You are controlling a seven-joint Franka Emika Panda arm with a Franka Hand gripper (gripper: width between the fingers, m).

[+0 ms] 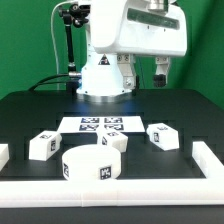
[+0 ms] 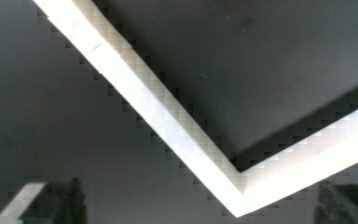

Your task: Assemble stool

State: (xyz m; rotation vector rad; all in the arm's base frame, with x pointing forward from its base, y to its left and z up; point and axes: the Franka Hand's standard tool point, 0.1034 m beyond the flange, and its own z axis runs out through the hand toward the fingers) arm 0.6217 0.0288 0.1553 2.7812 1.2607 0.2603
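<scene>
Gripper: spread, empty, raised high to the right of seat. Legs loose beside seat. Likely hazard: off-centre descent could nudge a leg, spoiling the grasp.

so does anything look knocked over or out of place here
Nothing stands out. The seat lies flat by the front rim bar; the left leg, middle leg and right leg, by the exterior view's sides, sit loose behind it, apart from each other and turned differently, as unassembled parts would.
</scene>
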